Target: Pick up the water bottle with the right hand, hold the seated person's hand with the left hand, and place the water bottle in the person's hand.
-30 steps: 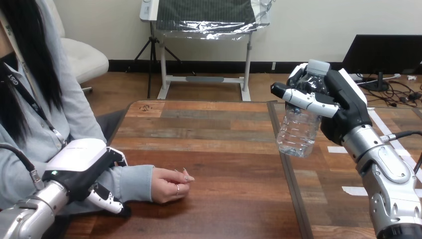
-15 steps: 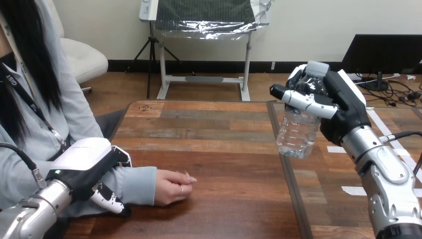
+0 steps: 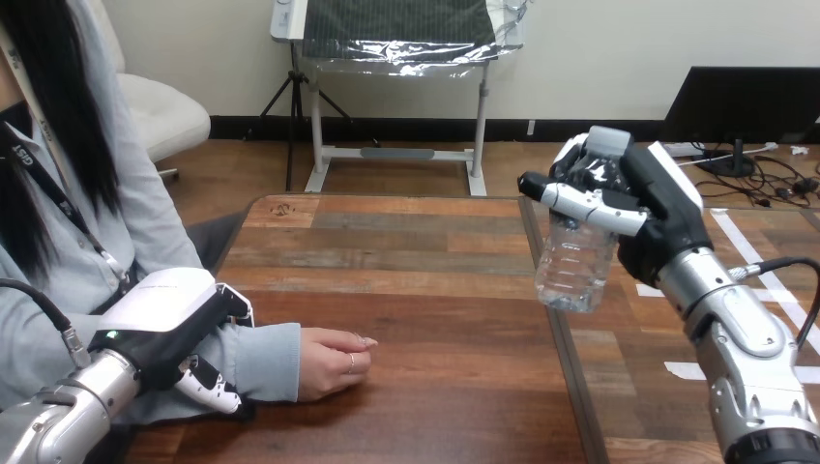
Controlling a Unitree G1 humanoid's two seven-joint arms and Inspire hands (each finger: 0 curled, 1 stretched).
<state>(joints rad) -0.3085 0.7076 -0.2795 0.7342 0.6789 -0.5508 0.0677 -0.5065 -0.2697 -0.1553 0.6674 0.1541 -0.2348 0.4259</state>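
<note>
Two robot hands, head view | right robot hand (image 3: 646, 208) curled round the water bottle (image 3: 571, 269), near upright above the surface (image 3: 425, 280) at right | left robot hand (image 3: 160, 319) wrapped round the person's forearm (image 3: 263, 356); person's hand (image 3: 329, 363) rests on the surface, well apart from the bottle

Apart from "GIST" on the person's lanyard, no writing, number or sign is showing clearly enough to be read. The water bottle (image 3: 572, 261), up at the right over the table (image 3: 406, 290), is turning plain clear plastic toward the camera.
</note>
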